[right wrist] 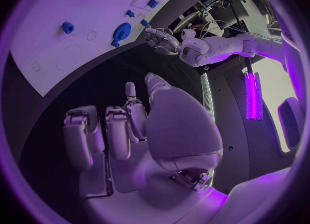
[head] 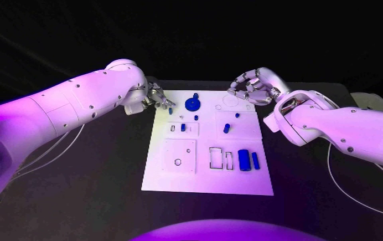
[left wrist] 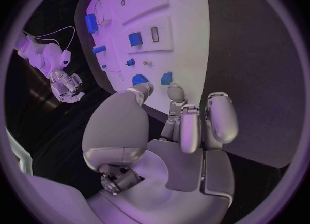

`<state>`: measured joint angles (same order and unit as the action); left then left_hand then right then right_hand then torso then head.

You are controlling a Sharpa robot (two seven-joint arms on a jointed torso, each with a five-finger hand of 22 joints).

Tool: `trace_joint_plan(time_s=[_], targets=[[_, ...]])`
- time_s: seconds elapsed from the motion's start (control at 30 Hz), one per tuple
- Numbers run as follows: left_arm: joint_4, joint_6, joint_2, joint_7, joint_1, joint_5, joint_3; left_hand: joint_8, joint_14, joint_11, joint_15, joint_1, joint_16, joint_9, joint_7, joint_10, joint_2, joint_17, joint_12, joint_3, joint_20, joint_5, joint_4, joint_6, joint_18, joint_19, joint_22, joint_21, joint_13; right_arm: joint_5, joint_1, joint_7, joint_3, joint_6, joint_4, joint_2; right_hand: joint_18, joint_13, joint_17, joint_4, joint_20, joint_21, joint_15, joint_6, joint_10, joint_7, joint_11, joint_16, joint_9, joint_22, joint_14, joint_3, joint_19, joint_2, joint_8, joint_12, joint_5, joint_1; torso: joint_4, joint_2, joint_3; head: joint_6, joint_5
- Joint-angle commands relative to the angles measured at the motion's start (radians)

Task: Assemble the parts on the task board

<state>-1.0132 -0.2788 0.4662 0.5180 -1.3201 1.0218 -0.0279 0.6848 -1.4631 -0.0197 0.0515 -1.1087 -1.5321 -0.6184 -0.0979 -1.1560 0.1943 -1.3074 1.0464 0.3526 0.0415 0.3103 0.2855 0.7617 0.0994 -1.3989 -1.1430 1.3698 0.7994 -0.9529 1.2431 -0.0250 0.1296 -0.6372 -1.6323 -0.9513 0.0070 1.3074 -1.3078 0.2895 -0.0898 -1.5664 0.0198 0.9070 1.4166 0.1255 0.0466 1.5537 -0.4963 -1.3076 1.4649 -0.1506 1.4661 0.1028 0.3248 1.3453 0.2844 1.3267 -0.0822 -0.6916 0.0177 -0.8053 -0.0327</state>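
1. Blue parts (head: pixel 243 159), likely light, stiff, slick plastic, sit scattered on the task board (head: pixel 206 183).
2. Left hand (head: pixel 156 98) at board's far corner, fingers apart, empty.
3. Right hand (head: pixel 254 87) curled, empty.
4. Judgement: pinch the gear-like part (head: pixel 192 104) by its rim.

Head view: camera mounted high, facing down onto the black table (head: pixel 96 196), with the whole task board (head: pixel 207 144) central and both arms entering from the sides.

Left wrist view: fisheye camera directly behind the left hand (left wrist: pixel 174 131), very near it, facing along the fingers toward the board's far end.

Right wrist view: fisheye camera close behind the right hand (right wrist: pixel 129 136), facing across the same end of the board.

Shared field: all three views cover the board's far end; each wrist view also takes in the opposite hand.
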Motion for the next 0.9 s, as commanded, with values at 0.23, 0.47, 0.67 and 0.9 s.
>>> trace_joint_plan(time_s=[0.23, 0.47, 0.67, 0.9], targets=[[0.018, -0.024, -0.014, -0.019, 0.004, -0.002, -0.004, -0.006, -0.091, -0.002, -0.007, -0.013, -0.007, 0.002, -0.001, -0.006, -0.005, -0.204, 0.007, -0.008, 0.007, -0.016, 0.004, 0.010, -0.017, 0.002, -0.003, 0.006, 0.001, -0.005, -0.001, -0.008, 0.000, 0.007, -0.002, 0.002, -0.007, 0.085, -0.221, 0.000, 0.008, -0.004, 0.005, -0.005, 0.000, 0.001, -0.001, -0.003, -0.003, -0.263, 0.096, -0.009, 0.105, 0.000, 0.006, -0.003, 0.004, -0.010, -0.0008, 0.000, 0.0007, -0.004, -0.002], [0.027, -0.014, -0.019, -0.018, 0.005, -0.002, -0.005, -0.006, -0.091, -0.001, -0.006, -0.028, -0.008, 0.003, 0.000, -0.007, -0.017, -0.205, 0.010, -0.005, 0.007, -0.018, 0.002, 0.013, -0.017, 0.002, -0.004, 0.007, 0.002, -0.005, -0.001, -0.008, 0.000, 0.006, -0.002, 0.002, -0.007, 0.085, -0.221, 0.000, 0.008, -0.004, 0.005, -0.005, 0.000, 0.001, -0.001, -0.003, -0.003, -0.263, 0.096, -0.009, 0.105, 0.000, 0.006, -0.003, 0.004, -0.010, -0.0008, 0.000, 0.0005, -0.008, -0.002], [0.032, -0.017, -0.026, -0.021, 0.006, -0.003, -0.006, -0.007, -0.091, -0.001, -0.006, -0.032, -0.008, 0.003, 0.000, -0.008, -0.018, -0.205, 0.011, -0.005, 0.006, -0.019, 0.001, 0.013, -0.018, 0.001, -0.006, 0.008, 0.004, -0.005, -0.001, -0.008, 0.000, 0.006, -0.002, 0.003, -0.007, 0.085, -0.221, 0.000, 0.008, -0.004, 0.005, -0.005, 0.000, 0.001, -0.001, -0.003, -0.003, -0.263, 0.096, -0.009, 0.105, 0.000, 0.006, -0.003, 0.004, -0.010, -0.0001, 0.000, 0.0007, -0.009, -0.002], [0.038, -0.019, -0.032, -0.023, 0.008, -0.003, -0.006, -0.007, -0.091, 0.000, -0.006, -0.045, -0.008, 0.004, 0.000, -0.008, -0.026, -0.205, 0.013, -0.003, 0.006, -0.019, 0.000, 0.015, -0.018, 0.001, -0.007, 0.009, 0.003, -0.005, -0.001, -0.008, 0.000, 0.006, -0.002, 0.003, -0.007, 0.085, -0.221, 0.000, 0.008, -0.004, 0.005, -0.005, 0.000, 0.001, -0.001, -0.003, -0.003, -0.263, 0.096, -0.009, 0.105, 0.000, 0.006, -0.003, 0.004, -0.010, 0.0001, 0.000, 0.0007, -0.008, -0.004]])
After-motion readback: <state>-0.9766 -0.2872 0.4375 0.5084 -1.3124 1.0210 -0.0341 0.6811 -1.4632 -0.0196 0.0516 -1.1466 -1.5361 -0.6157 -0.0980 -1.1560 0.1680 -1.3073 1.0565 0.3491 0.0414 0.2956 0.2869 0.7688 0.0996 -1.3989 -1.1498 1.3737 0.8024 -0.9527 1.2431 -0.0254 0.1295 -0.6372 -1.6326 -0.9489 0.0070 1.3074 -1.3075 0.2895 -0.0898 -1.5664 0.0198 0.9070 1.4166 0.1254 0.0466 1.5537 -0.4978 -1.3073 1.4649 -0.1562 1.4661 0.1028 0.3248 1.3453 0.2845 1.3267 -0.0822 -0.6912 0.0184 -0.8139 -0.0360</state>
